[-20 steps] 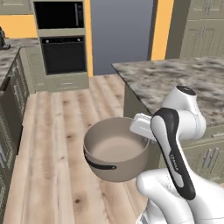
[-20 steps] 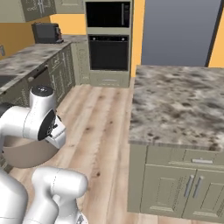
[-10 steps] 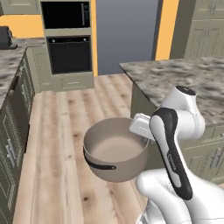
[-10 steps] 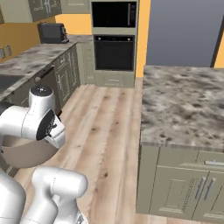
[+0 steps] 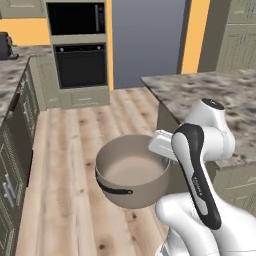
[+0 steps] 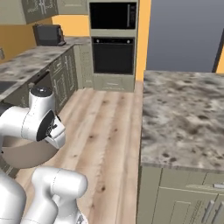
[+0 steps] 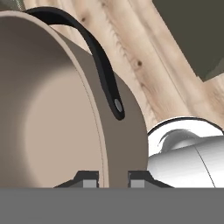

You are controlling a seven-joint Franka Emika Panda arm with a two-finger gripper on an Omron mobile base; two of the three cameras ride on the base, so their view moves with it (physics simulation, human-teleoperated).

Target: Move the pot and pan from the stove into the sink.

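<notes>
**Pot held aloft over the wooden floor**

The end effector (image 7: 113, 180) is clamped on the rim of the pot (image 5: 132, 172), one fingertip (image 7: 85, 180) inside the wall and the other outside. The pot hangs upright and empty above the wooden floor (image 5: 75, 150), reaching away from the end effector. A dark loop handle (image 7: 100, 57) arches along its outer wall.
</notes>
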